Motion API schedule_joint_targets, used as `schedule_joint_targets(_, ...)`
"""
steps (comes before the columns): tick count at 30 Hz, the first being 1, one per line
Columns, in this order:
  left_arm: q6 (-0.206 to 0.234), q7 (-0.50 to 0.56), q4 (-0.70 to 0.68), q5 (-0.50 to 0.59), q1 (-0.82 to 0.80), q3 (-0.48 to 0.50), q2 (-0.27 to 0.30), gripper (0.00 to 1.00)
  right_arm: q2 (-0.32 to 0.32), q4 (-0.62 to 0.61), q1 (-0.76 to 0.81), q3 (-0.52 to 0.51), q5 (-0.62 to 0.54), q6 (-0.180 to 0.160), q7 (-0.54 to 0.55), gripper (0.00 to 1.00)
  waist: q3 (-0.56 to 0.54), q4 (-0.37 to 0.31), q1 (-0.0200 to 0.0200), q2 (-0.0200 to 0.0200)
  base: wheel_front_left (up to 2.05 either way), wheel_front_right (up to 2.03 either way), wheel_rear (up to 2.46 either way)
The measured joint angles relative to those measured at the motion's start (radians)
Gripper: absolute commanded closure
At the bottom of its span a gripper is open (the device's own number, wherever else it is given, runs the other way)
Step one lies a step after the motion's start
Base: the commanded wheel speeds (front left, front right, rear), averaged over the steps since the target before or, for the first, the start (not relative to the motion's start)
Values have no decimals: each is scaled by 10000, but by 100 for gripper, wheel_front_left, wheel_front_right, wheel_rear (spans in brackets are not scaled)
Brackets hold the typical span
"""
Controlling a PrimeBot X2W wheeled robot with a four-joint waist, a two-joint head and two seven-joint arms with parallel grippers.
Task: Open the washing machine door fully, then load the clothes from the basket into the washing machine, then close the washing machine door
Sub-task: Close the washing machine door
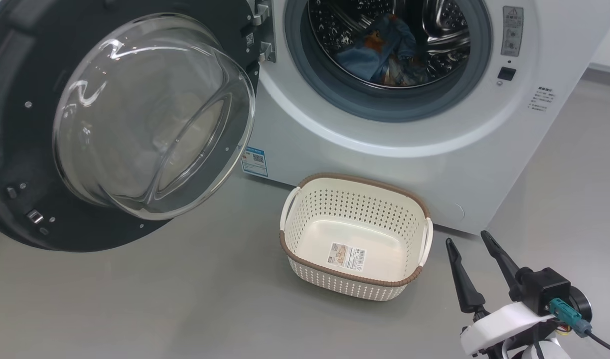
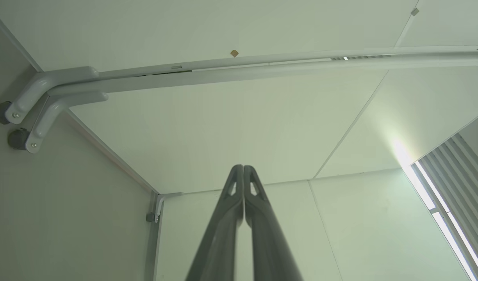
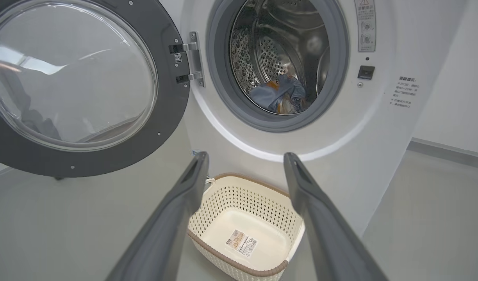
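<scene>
The washing machine [image 1: 384, 164] [image 3: 364, 148] stands ahead with its door [image 1: 150, 119] [image 3: 73, 74] swung wide to the left. Light-blue clothes [image 1: 380, 52] [image 3: 278, 95] lie inside the steel drum. The cream basket [image 1: 355, 234] [image 3: 245, 230] sits on the floor in front of the machine, with just a label sticker on its bottom. My right gripper [image 1: 468, 241] [image 3: 245, 158] hovers open to the right of the basket, nothing between its fingers. My left gripper [image 2: 243, 168] points roughly level at white panels, fingers pressed together, holding nothing.
Grey floor [image 1: 160, 299] spreads left and in front of the basket. The open door overhangs the floor at the left. A white wall with a grey skirting [image 3: 450, 150] runs to the right of the machine. The rails [image 2: 239, 66] of a wheeled stand cross the left wrist view.
</scene>
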Motion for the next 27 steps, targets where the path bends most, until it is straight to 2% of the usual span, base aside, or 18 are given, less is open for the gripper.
schedule_joint_targets(6, -12, 625, 359, -343, -253, -219, 123, 100, -81, -63, 10, -6, -13, 0, 0, 0, 342, -216, 0, 0, 0, 0, 0)
schedule_joint_targets(15, -105, 1193, 784, -1081, -687, 199, 466, 100, -278, -144, -109, -44, -79, 0, 0, 0, 801, -481, 0, 0, 0, 0, 0)
schedule_joint_targets(27, -192, 1941, 1317, -1260, -816, 234, 757, 100, -401, -196, -363, -63, -138, 0, 0, 0, 1382, -756, 0, 0, 0, 0, 0)
